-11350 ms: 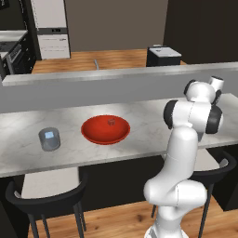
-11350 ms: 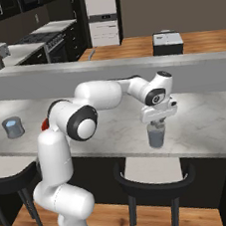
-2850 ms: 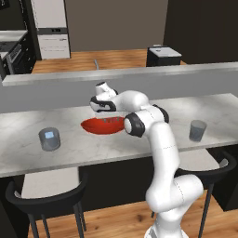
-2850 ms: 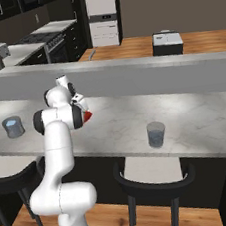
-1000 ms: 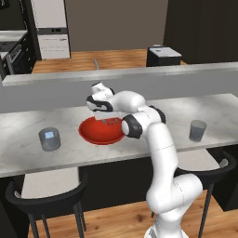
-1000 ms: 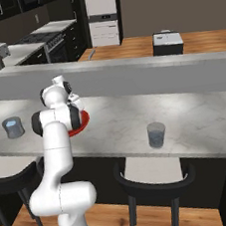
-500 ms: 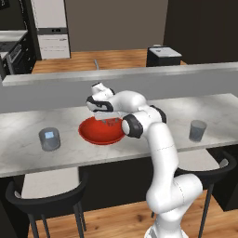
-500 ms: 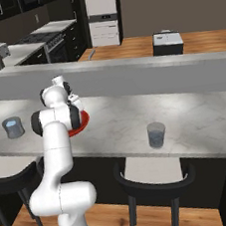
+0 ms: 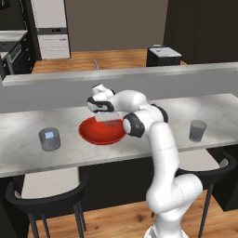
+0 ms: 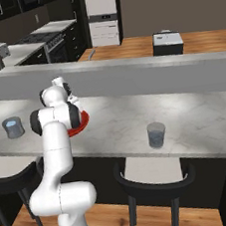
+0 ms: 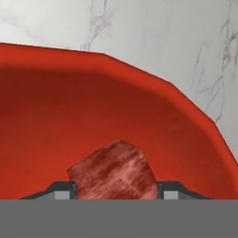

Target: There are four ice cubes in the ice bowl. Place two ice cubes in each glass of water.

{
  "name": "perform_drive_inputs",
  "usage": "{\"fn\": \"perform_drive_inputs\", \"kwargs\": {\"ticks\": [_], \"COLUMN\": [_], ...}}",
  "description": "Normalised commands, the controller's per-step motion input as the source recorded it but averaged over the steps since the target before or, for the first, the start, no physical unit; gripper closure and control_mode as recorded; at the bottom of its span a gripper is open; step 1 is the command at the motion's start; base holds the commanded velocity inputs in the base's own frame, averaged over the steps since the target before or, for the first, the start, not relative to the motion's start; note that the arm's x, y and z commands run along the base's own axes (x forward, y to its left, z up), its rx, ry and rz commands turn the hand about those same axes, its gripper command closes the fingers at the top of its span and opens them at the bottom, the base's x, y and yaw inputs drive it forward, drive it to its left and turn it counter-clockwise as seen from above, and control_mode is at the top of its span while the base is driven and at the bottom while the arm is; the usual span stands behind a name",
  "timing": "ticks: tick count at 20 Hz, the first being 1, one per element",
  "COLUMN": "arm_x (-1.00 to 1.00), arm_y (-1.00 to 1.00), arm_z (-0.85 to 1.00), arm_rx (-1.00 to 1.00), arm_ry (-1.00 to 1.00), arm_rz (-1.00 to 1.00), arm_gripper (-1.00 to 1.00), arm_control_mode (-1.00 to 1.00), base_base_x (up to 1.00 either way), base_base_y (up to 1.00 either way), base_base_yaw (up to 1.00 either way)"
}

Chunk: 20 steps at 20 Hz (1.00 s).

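No text, label, brand, number or sign can be read anywhere in these views. The glossy red round bowl [image 9: 102,132], the short grey translucent tumblers [image 9: 49,139] on the pale marbled surface [image 9: 28,153] and the white tall cabinet unit [image 9: 51,28] at the back all have plain, unmarked faces.

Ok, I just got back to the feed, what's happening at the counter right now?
The arm is reaching down into the red bowl on the marble counter. In the hand view, the gripper has its jaws on either side of an ice cube in the bowl, and the cube fills the gap between them. It is not lifted yet. One glass stands left of the bowl, the other glass far to the right; whether either holds ice is too small to tell.
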Motion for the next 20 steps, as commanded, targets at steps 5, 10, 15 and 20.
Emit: {"fn": "perform_drive_inputs", "kwargs": {"ticks": [5,10,15,20], "arm_x": [-0.25,-0.68,-0.97,-1.00], "arm_y": [-0.06,-0.32,-0.55,-0.77], "arm_z": [0.01,0.77,0.67,0.16], "arm_rx": [0.00,0.00,0.00,0.00], "arm_ry": [0.00,0.00,0.00,-0.06], "arm_rz": [-0.03,-0.03,-0.01,0.00], "arm_gripper": [1.00,1.00,1.00,1.00], "arm_control_mode": [-1.00,-1.00,-1.00,-1.00], "base_base_x": [0.00,0.00,0.00,0.00], "base_base_y": [0.00,0.00,0.00,0.00], "base_base_yaw": [0.00,0.00,0.00,0.00]}}
